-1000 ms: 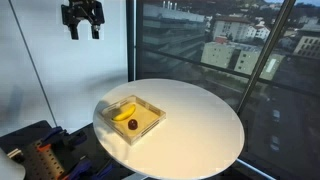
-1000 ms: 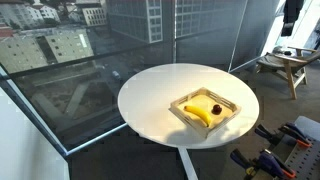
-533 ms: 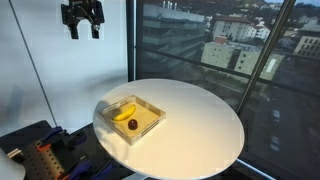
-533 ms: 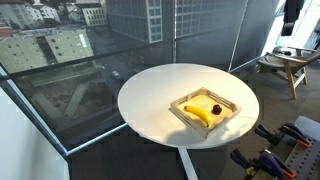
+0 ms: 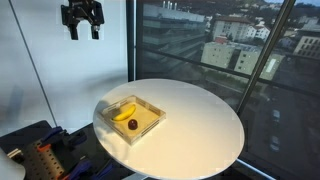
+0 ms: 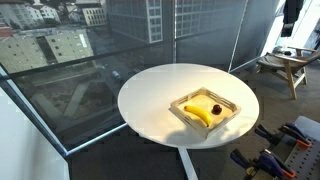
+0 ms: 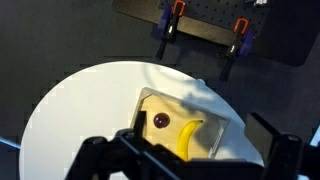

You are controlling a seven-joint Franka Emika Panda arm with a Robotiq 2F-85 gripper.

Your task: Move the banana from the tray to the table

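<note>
The gripper (image 5: pixel 84 33) hung high above the tray (image 5: pixel 150 131), wide open and empty. The banana (image 5: pixel 124 111) lay inside, not touching a dark fruit (image 5: pixel 132 125). The best descent would straddle the banana's middle, clear of that fruit.

The tool (image 5: pixel 84 30) is black and blocky, ending in two thick dark prongs.

Your tray (image 5: pixel 101 112) on the table (image 5: pixel 195 125) at its left edge, banana (image 5: pixel 125 111) in the tray, fruit (image 5: pixel 132 125) just lower right of it, your gripper (image 5: pixel 84 33) at upper left of the frame
</note>
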